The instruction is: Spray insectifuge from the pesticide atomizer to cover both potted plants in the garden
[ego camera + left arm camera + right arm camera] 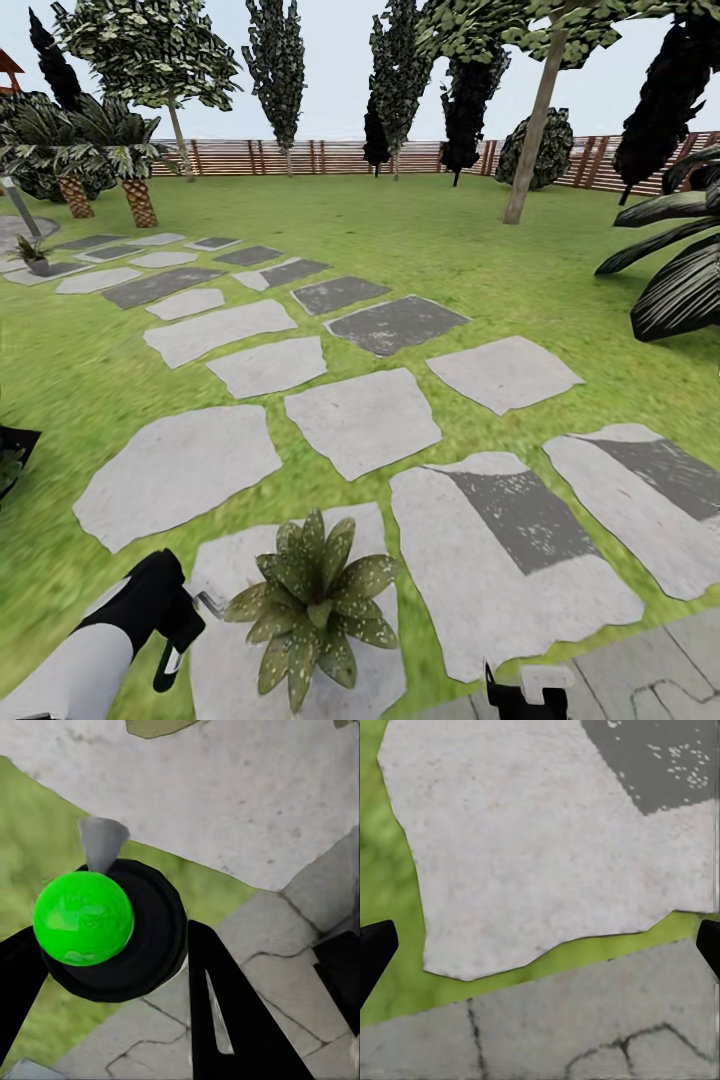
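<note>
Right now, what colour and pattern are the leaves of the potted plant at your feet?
Green with fine whitish specks on the potted plant, clearest in the head view.

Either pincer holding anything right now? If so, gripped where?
Left pincer holds the pesticide atomizer, fingers clamped on either side of its dark round body, pale nozzle pointing forward. Right pincer is open, holding nothing, over a stepping stone.

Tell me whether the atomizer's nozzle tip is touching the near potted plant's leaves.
Apart. In the head view, the pale nozzle tip at the left gripper stops short of the potted plant; bare stepping stone shows between them.
</note>
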### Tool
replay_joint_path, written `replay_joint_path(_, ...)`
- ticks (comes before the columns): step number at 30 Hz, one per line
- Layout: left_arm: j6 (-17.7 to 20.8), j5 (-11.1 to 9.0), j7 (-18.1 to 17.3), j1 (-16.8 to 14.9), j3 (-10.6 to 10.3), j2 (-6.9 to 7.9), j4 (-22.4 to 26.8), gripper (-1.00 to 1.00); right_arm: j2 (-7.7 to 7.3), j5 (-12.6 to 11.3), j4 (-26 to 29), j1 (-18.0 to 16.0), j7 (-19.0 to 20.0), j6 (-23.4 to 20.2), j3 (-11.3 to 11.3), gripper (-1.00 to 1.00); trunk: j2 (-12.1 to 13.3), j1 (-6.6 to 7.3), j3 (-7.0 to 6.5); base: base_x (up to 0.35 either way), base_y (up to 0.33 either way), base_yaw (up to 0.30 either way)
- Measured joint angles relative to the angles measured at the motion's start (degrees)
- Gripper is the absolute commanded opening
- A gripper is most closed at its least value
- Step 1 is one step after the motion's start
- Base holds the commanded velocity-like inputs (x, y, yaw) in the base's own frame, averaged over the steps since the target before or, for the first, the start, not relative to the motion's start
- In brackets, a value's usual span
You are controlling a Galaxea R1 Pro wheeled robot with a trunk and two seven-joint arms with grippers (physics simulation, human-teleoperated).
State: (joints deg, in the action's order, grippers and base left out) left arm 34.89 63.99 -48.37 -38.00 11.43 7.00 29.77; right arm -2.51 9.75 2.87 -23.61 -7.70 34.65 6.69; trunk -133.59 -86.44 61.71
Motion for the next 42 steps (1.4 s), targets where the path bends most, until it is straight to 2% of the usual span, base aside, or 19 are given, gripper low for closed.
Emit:
replay_joint_path(3, 0.0, 0.4, -1.9, -0.1, -0.5, -0.02, -0.1, -1.0, 0.03, 0.0, 0.0, 0.0, -0.1, 0.0, 0.0, 1.0, 0.0, 0.0, 0.0, -0.307, -0.121, 0.0)
replay_joint_path(5, 0.4, 2.4, -5.1, -0.2, -1.5, 0.19, 0.1, -1.0, 0.16, -0.1, 0.0, 0.0, -0.1, 0.0, 0.0, 1.0, 0.0, 0.0, 0.0, -0.311, -0.06, 0.0)
replay_joint_path(8, 1.9, 4.6, -6.7, -2.1, -1.7, 0.2, 0.1, -1.0, 0.21, -0.1, 0.0, 0.0, -0.1, 0.0, 0.0, 1.0, 0.0, 0.0, 0.0, -0.281, -0.012, 0.0)
replay_joint_path(11, 4.4, 9.5, -9.0, -4.5, -1.8, -1.0, 0.1, -1.0, 0.23, -0.1, 0.0, 0.0, -0.1, 0.0, 0.0, 1.0, 0.0, 0.02, 0.0, -0.072, -0.001, 0.0)
replay_joint_path(13, 5.0, 13.0, -10.4, -5.8, -1.8, -2.36, 0.1, -1.0, 0.22, -0.1, 0.0, 0.0, -0.1, 0.0, 0.0, 1.0, 0.0, 0.03, 0.0, -0.009, 0.0, 0.0)
replay_joint_path(15, 5.2, 18.1, -13.5, -6.5, -2.0, -4.71, 0.2, -1.0, 0.21, -0.1, 0.0, 0.0, -0.1, 0.0, 0.0, 1.0, 0.0, 0.03, 0.0, -0.001, 0.0, 0.0)
replay_joint_path(17, 5.6, 22.3, -16.5, -7.1, -2.1, -5.65, 0.4, -1.0, 0.21, -0.1, 0.0, 0.0, -0.1, 0.0, 0.0, 1.0, 0.0, 0.03, 0.0, 0.0, 0.0, 0.0)
replay_joint_path(19, 5.9, 24.3, -19.8, -7.7, -2.1, -6.05, 2.2, -1.0, 0.21, -0.1, 0.0, 0.0, -0.1, 0.0, 0.0, 1.0, 0.0, 0.03, -0.01, 0.0, 0.0, 0.0)
replay_joint_path(21, 6.0, 24.8, -21.0, -7.8, -2.0, -6.34, 3.2, -1.0, 0.26, -0.1, 0.0, 0.0, -0.1, 0.0, 0.0, 1.0, 0.0, 0.03, 0.0, 0.032, 0.0, 0.007)
replay_joint_path(27, 6.0, 25.1, -21.1, -7.5, -2.1, -6.52, 3.3, -1.0, 0.3, -0.1, 0.0, 0.0, -0.1, 0.0, 0.0, 1.0, 0.0, 0.04, 0.0, 0.185, -0.037, 0.048)
replay_joint_path(31, 6.0, 26.4, -21.1, -7.0, -2.2, -6.44, 3.1, -1.0, 0.3, -0.1, 0.0, 0.0, -0.1, 0.0, 0.0, 1.0, 0.0, 0.03, 0.0, 0.012, -0.003, 0.006)
replay_joint_path(42, 6.0, 26.4, -20.7, -6.6, -2.2, -6.11, 2.3, -1.0, 0.3, 0.0, 0.0, 0.0, 0.0, 0.1, 0.0, 1.0, 0.0, 0.06, 0.0, 0.097, 0.0, 0.107)
